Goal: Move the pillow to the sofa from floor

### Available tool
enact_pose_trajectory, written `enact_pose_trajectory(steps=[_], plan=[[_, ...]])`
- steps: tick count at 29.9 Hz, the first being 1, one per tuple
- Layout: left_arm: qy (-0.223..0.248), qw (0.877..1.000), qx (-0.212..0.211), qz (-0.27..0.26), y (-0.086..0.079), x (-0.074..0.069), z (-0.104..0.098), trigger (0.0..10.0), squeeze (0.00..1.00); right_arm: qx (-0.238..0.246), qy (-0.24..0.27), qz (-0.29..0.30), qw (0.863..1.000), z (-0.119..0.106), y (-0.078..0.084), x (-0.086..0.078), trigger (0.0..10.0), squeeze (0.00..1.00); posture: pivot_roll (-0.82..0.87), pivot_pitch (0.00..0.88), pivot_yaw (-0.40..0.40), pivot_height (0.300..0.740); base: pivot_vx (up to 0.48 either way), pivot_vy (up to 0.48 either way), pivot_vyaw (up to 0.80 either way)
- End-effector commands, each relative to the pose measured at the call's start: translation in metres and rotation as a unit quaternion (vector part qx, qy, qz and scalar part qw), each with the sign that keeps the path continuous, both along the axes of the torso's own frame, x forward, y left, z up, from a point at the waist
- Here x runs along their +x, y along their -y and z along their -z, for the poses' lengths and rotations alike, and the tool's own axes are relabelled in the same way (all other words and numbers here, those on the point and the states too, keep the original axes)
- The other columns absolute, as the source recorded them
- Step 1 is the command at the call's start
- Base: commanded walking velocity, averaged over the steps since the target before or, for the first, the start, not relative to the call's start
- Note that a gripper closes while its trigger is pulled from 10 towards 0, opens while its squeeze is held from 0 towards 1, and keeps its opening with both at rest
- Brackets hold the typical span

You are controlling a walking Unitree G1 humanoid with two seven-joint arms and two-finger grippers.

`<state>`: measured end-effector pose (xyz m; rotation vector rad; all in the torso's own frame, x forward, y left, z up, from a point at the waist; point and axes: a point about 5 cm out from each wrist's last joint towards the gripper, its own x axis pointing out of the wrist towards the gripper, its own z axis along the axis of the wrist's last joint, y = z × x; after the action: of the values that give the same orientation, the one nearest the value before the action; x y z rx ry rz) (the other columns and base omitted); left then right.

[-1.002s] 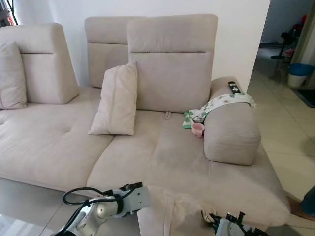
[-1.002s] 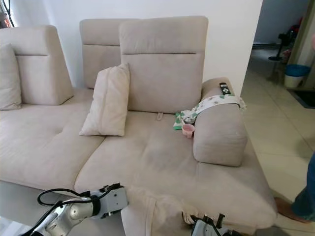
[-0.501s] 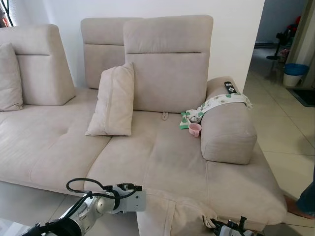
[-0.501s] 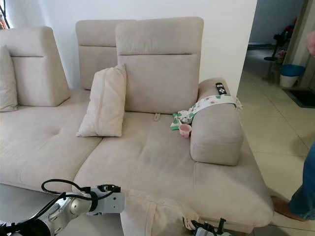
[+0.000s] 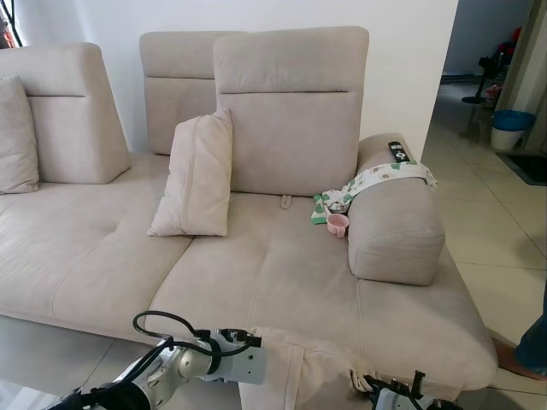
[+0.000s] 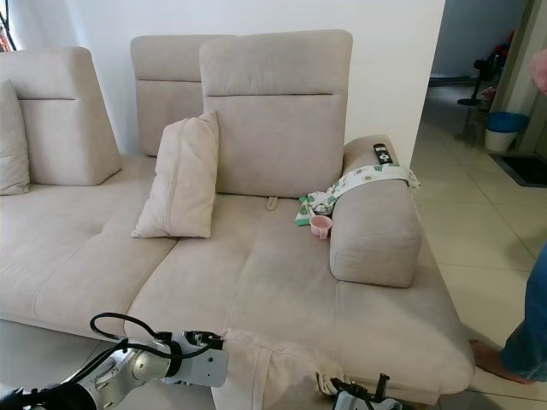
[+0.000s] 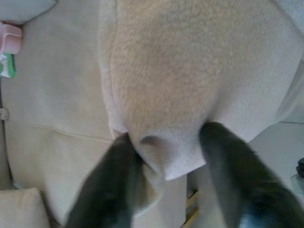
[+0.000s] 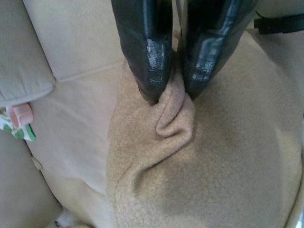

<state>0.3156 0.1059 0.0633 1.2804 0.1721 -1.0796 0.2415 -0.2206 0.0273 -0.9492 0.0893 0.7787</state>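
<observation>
At the near edge of the sofa [image 5: 128,256], the beige pillow [image 5: 299,367] hangs over the seat front. The right gripper [image 8: 170,92] is pinched tight on a fold of it. The left gripper [image 7: 166,156] has its fingers spread apart around the pillow's corner. Farther back, a pink cup [image 5: 338,225] sits by the armrest [image 5: 395,226].
</observation>
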Motion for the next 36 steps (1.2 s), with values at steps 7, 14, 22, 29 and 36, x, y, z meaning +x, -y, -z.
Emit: enact_pose_trajectory(steps=[7,14,22,29,36], plan=[[0.003,1.0,0.005,-0.006,-0.005,0.004,-0.001,0.0,0.0,0.004,0.016,-0.012,1.0,0.0,-0.01,-0.002,10.0,0.0,0.02,0.0,0.073,0.531,0.0,0.0,0.0],[0.035,0.999,-0.01,-0.02,-0.006,0.014,-0.012,0.0,0.0,0.029,0.049,0.0,0.998,-0.007,-0.015,0.001,10.0,0.0,0.02,0.0,0.076,0.531,0.0,0.0,0.0],[0.061,0.992,-0.049,-0.099,-0.018,0.026,-0.028,10.0,0.0,0.09,0.098,0.007,0.991,-0.022,-0.033,0.006,10.0,0.0,0.01,0.0,0.074,0.531,0.0,0.0,0.0],[0.042,0.996,-0.016,-0.081,-0.028,0.015,-0.02,10.0,0.0,0.122,0.101,-0.022,0.987,-0.026,-0.05,0.004,10.0,0.0,0.04,0.0,0.061,0.55,0.0,0.0,0.0],[0.043,0.996,0.004,-0.073,-0.031,0.015,-0.021,10.0,0.0,0.133,0.1,-0.029,0.986,-0.031,-0.05,0.003,10.0,0.0,0.04,0.0,0.057,0.575,0.0,0.0,0.0]])
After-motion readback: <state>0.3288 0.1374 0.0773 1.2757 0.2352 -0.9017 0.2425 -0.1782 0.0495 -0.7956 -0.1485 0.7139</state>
